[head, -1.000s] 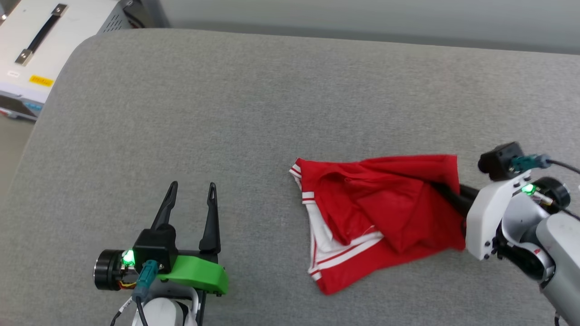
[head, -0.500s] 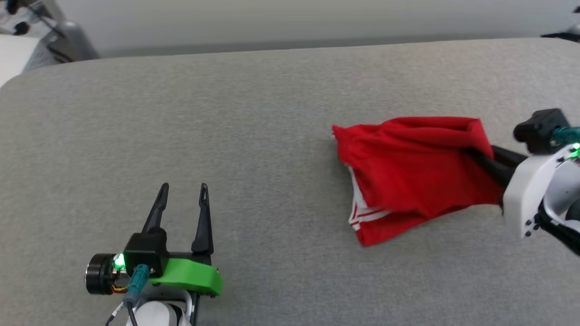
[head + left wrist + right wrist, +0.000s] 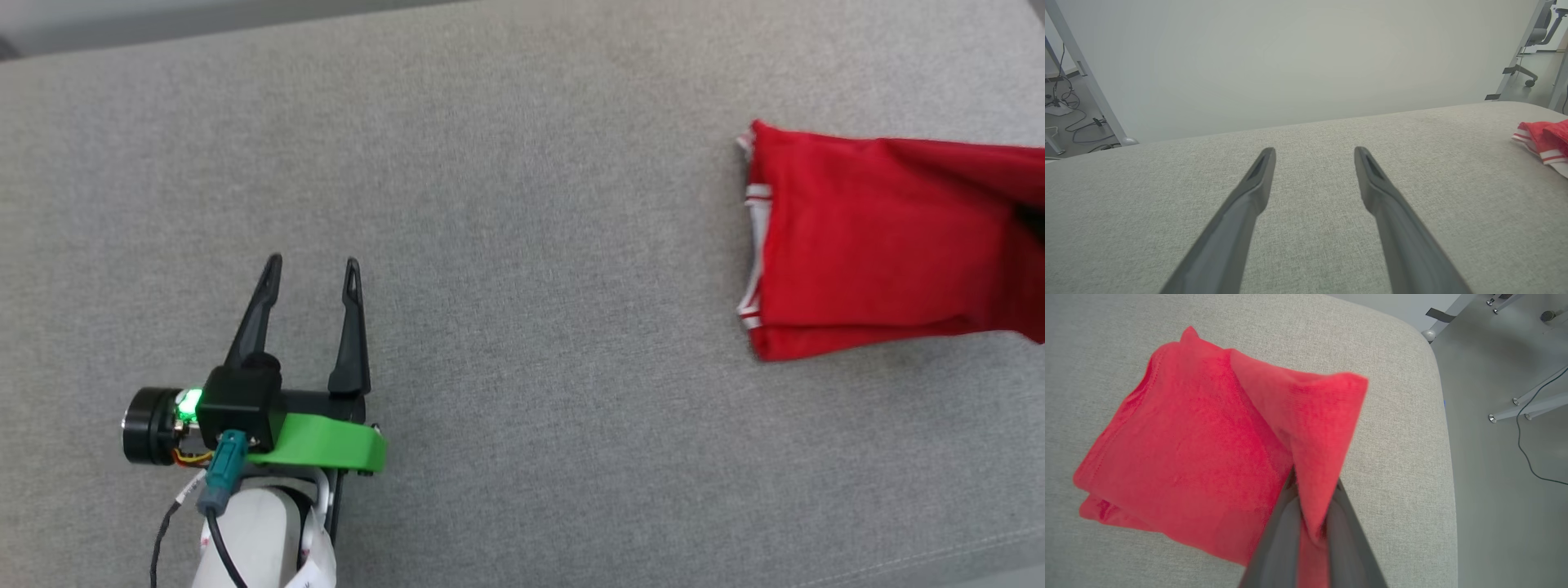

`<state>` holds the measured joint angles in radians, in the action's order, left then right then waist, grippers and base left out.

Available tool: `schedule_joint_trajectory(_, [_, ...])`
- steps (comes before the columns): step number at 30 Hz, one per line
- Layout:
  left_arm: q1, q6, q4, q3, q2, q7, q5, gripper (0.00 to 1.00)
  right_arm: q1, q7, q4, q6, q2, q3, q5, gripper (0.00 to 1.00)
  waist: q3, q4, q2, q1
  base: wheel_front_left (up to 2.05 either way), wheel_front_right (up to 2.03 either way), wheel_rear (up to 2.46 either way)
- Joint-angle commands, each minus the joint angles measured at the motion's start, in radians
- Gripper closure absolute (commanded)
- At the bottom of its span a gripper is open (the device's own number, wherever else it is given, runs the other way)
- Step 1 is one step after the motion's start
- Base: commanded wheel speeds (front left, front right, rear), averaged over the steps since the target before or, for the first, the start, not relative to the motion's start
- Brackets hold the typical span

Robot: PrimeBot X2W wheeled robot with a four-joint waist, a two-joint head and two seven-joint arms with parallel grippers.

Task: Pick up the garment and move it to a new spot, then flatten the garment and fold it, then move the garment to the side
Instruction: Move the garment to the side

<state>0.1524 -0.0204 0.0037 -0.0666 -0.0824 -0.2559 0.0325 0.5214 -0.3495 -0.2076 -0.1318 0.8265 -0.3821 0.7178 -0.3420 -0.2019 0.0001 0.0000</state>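
Observation:
The garment (image 3: 882, 245), a folded red shirt with white striped trim along its left edge, lies on the grey padded table at the far right of the head view. In the right wrist view the garment (image 3: 1208, 449) fills the middle, and my right gripper (image 3: 1310, 486) is shut on a raised fold of its red cloth near the table's rounded corner. My left gripper (image 3: 310, 265) stands open over bare table at the lower left, well apart from the shirt. The left wrist view catches the garment's striped edge (image 3: 1541, 141) at far right, with my left gripper (image 3: 1314, 153) open.
The grey padded table (image 3: 522, 163) spreads wide between the two grippers. Its right edge and rounded corner (image 3: 1433, 375) lie close to the shirt, with floor, metal legs and a cable (image 3: 1527, 428) beyond. A pale wall (image 3: 1290, 61) backs the table's far edge.
The head view has swung, so part of the table's far edge and nearly all of the right arm have left the picture. The garment has been drawn rightward and its loose layers have closed into a neater fold.

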Motion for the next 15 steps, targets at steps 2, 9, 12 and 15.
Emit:
schedule_joint_trajectory(2, [0.033, -0.003, -0.017, 0.000, -0.015, -0.006, -0.013, 0.00, 0.054, 0.000, -0.053, 0.001, 0.016, 0.024, -0.016, 1.00, -0.113, -0.005, -0.0001, 0.0000, 0.00, 0.00, 0.00])
schedule_joint_trajectory(9, [0.077, 0.004, -0.065, 0.001, -0.020, -0.006, -0.017, 0.00, 0.187, 0.016, -0.272, 0.001, 0.064, 0.070, -0.124, 1.00, -0.206, 0.026, -0.0001, 0.0000, 0.00, 0.00, 0.00])
schedule_joint_trajectory(12, [0.086, 0.009, -0.083, -0.004, -0.020, -0.006, -0.021, 0.00, 0.236, 0.023, -0.360, 0.001, 0.051, 0.117, -0.142, 1.00, -0.235, 0.036, -0.0001, 0.0000, 0.00, 0.00, 0.00])
schedule_joint_trajectory(15, [0.094, 0.012, -0.097, -0.001, -0.024, -0.006, -0.021, 0.00, 0.283, 0.045, -0.431, 0.001, 0.045, 0.143, -0.193, 1.00, -0.254, 0.040, -0.0001, 0.0000, 0.00, 0.00, 0.00])
